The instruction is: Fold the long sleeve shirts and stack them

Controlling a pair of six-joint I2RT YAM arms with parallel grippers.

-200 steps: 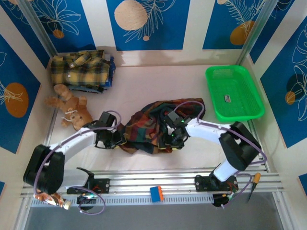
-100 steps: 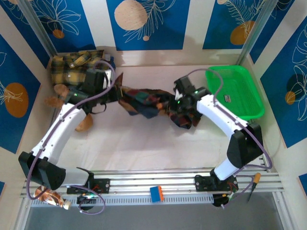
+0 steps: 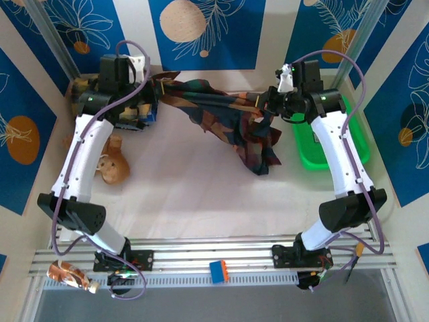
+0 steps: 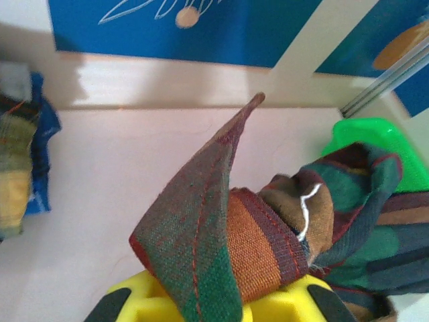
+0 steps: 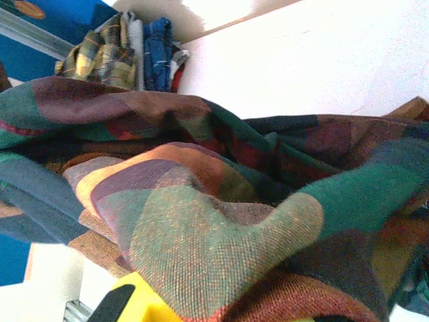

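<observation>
Two raised arms reach far; left hand [image 3: 154, 84] and right hand [image 3: 266, 102] each pinch one dark plaid shirt [image 3: 224, 115] stretched between them. One yellow shirt [image 5: 90, 59] lies far left.

Arms spread, left pincer [image 3: 153, 90] clamped, right pincer [image 3: 267, 102] clamped

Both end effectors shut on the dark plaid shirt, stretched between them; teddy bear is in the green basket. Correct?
No. Top external view: the teddy bear lies on the table at left, far from the green basket. The left end effector and right end effector do hold the dark plaid shirt stretched between them.
</observation>
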